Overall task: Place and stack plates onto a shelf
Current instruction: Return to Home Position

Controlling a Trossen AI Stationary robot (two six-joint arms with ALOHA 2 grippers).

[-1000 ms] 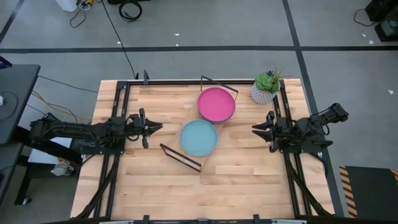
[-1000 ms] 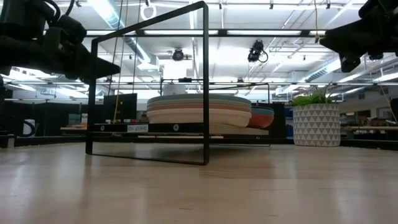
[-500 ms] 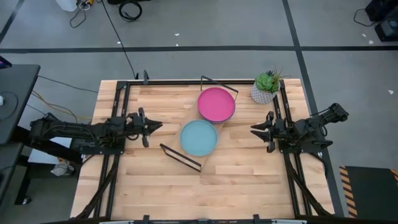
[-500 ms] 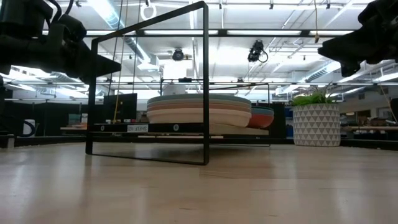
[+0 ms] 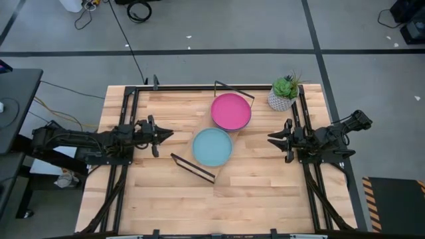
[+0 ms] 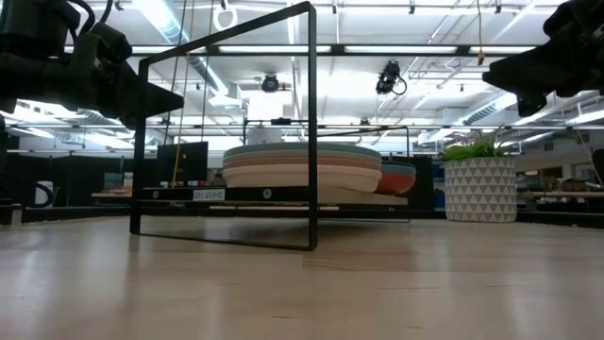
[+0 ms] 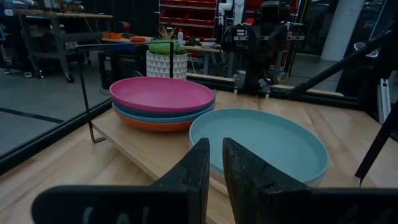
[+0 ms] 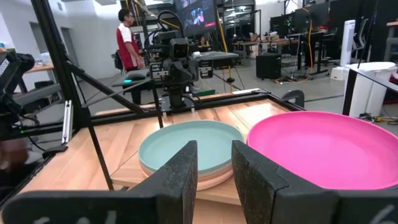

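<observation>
Two stacks of plates sit on the wooden shelf (image 7: pixel 143 152), which lies slantwise at mid-table with black wire frames (image 5: pixel 192 167) at both ends. The light blue plate (image 5: pixel 212 147) tops the nearer stack and the pink plate (image 5: pixel 231 111) tops the farther one, above blue and orange-red plates (image 7: pixel 155 121). My left gripper (image 5: pixel 169 135) hovers left of the stacks, its fingers nearly together and empty. My right gripper (image 5: pixel 271 138) hovers right of them, its fingers a little apart and empty. Both point level at the plates.
A potted plant in a white patterned pot (image 5: pixel 284 93) stands at the table's far right corner, close to the pink stack. Black rails run along the table's left and right edges under the arms. Bare wood lies near the front edge (image 5: pixel 212 212). A person stands in the room beyond (image 8: pixel 126 40).
My right gripper has edged slightly toward the plates and then held still. The plates and shelf have stayed put.
</observation>
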